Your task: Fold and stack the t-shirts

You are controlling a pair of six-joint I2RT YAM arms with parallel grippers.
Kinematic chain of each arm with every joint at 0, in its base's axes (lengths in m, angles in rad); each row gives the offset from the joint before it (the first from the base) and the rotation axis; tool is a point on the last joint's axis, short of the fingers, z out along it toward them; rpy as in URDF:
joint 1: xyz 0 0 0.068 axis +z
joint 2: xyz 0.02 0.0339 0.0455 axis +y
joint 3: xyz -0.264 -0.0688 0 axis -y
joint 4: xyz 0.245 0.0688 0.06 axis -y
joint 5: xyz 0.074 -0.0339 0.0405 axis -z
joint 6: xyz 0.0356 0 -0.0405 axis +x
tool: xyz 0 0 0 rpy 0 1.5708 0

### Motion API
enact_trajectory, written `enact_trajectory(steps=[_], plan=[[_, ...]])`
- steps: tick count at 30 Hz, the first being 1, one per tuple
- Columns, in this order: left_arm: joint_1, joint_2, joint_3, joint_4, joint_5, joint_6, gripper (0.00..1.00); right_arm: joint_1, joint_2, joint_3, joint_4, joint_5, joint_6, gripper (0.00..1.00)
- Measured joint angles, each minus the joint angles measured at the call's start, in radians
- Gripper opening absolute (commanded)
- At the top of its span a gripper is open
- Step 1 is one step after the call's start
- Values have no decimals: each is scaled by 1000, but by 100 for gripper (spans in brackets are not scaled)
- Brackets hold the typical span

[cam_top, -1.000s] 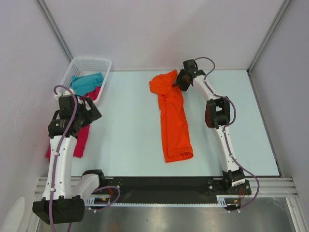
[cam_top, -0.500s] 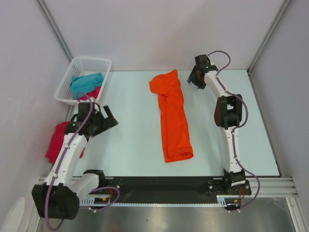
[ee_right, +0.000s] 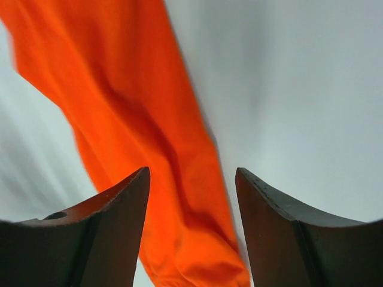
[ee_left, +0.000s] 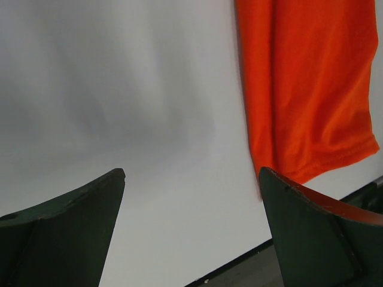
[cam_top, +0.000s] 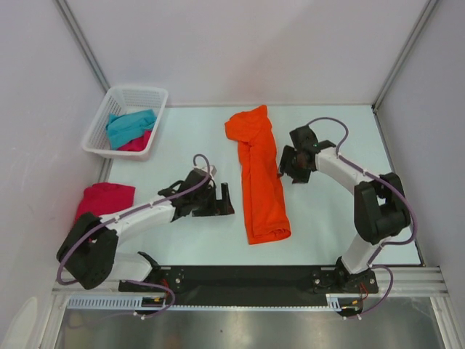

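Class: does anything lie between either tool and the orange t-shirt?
Nothing visible does. Only bare table separates the left tool from the orange t-shirt at its left edge, and the right tool sits beside its right edge.

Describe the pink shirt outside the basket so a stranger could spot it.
Find the white basket at the table's far left corner, then follow the left edge toward the near side. The pink shirt lies there alone, folded flat; the other pink one sits inside the basket beside teal cloth.

We stretch our white left arm low and rightward, its black two-finger left gripper [cam_top: 224, 200] spread wide; our right arm bends inward, black right gripper [cam_top: 285, 166] parted too.
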Motion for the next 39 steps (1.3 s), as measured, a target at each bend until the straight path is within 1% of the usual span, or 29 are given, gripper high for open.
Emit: enact_trajectory(steps=[2, 4, 9, 14, 19, 23, 27, 32, 39], plan=[[-54, 42, -9, 52, 0, -14, 99, 21, -50, -95, -5, -8, 10, 65], [-106, 70, -19, 100, 0, -30, 100, 42, -93, -153, -12, -13, 14, 65], [-217, 119, -21, 185, -13, -74, 100, 90, -210, -242, -1, -18, 30, 65], [-327, 178, -16, 229, -43, -123, 99, 143, -299, -343, 7, -21, 64, 65], [-419, 236, 35, 249, -63, -152, 99, 212, -362, -433, 8, -15, 111, 65], [-450, 269, 65, 257, -68, -165, 99, 259, -409, -480, 1, -6, 148, 65], [-456, 281, 72, 266, -76, -174, 100, 279, -437, -495, -8, 21, 173, 65], [-459, 281, 72, 266, -85, -174, 99, 291, -443, -496, -30, 56, 191, 65], [-460, 281, 72, 264, -138, -177, 99, 308, -444, -501, -51, 91, 211, 65]])
